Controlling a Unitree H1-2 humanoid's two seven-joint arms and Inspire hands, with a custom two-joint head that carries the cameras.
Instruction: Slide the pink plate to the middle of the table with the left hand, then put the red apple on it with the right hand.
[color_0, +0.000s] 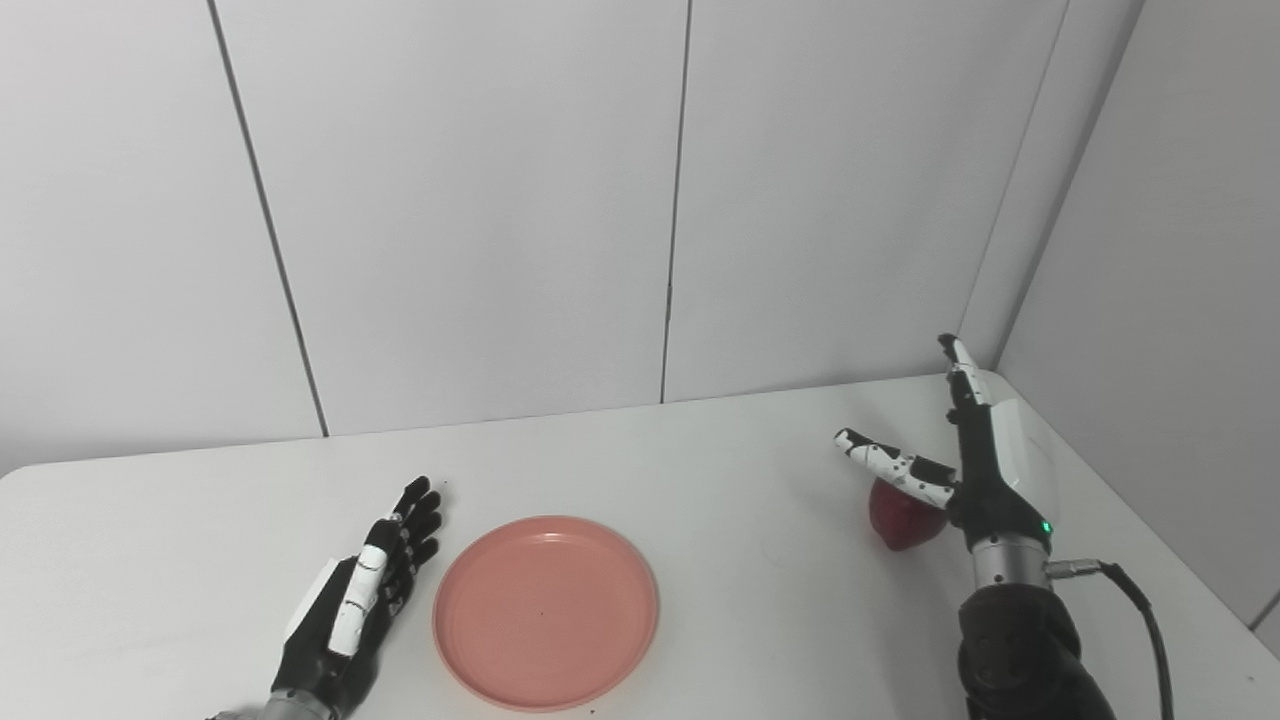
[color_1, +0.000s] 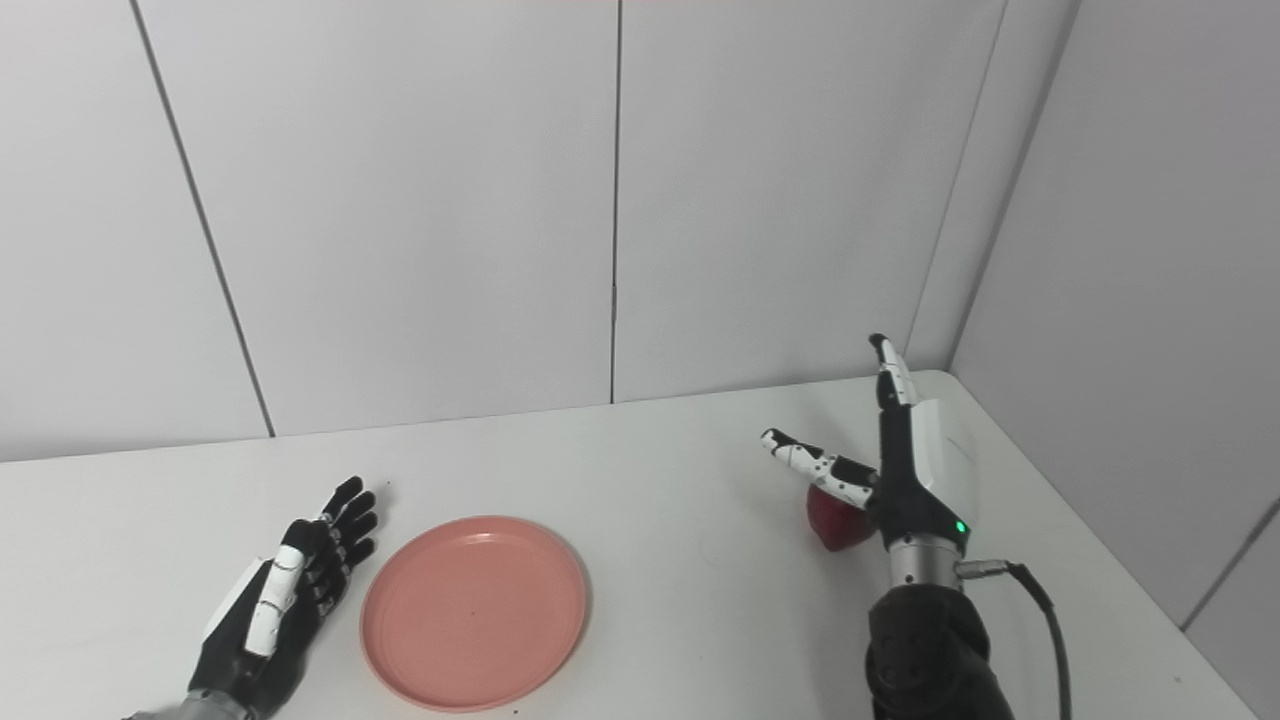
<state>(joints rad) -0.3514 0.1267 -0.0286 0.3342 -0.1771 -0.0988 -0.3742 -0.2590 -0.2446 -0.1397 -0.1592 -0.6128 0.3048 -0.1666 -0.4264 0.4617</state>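
Left eye view shows a white table (color_0: 720, 470) set against pale wall panels (color_0: 480, 200), with the pink plate (color_0: 546, 611) lying flat near the front edge, a little left of the table's middle. Just to the left of the plate, the left hand (color_0: 365, 590) rests low over the table, fingers (color_0: 418, 510) stretched out and slightly apart, pointing toward the far side; it holds nothing, and a narrow gap of bare table shows between it and the plate's rim. Well to the right, the red apple (color_0: 903, 516) sits on the table, partly hidden behind the right hand (color_0: 975, 470). That hand stands upright on its edge just beside the apple on the right, fingers extended straight toward the far wall and the thumb (color_0: 890, 463) splayed out leftward above the fruit, so the hand is spread wide and not closed around anything; whether the palm touches the apple cannot be told. A black cable (color_0: 1140, 610) runs from the right wrist down to the near edge
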